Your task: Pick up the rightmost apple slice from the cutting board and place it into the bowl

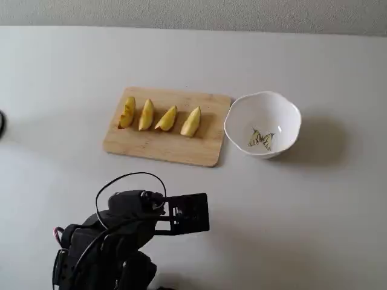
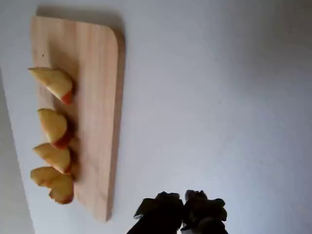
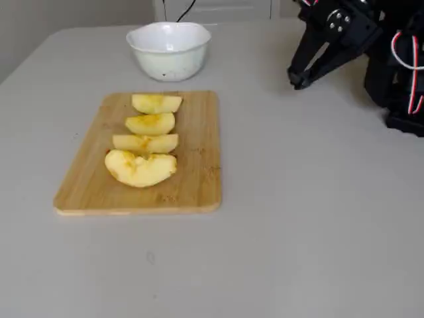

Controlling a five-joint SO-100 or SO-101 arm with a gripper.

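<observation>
Your fingers [image 2: 185,207] sit together over bare bench [image 2: 219,97], well clear of the board [image 2: 95,97]. Only the fixed views show the bowl [image 1: 284,112]; the wrist view misses it.

The arm [image 1: 121,235] is matte black plastic, with looping black and red cables.

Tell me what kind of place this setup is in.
Probably a home tabletop doubling as a hobby robot bench: a plain pale table against a wall, a wooden cutting board with apple slices, and a butterfly-print bowl beside it.
</observation>
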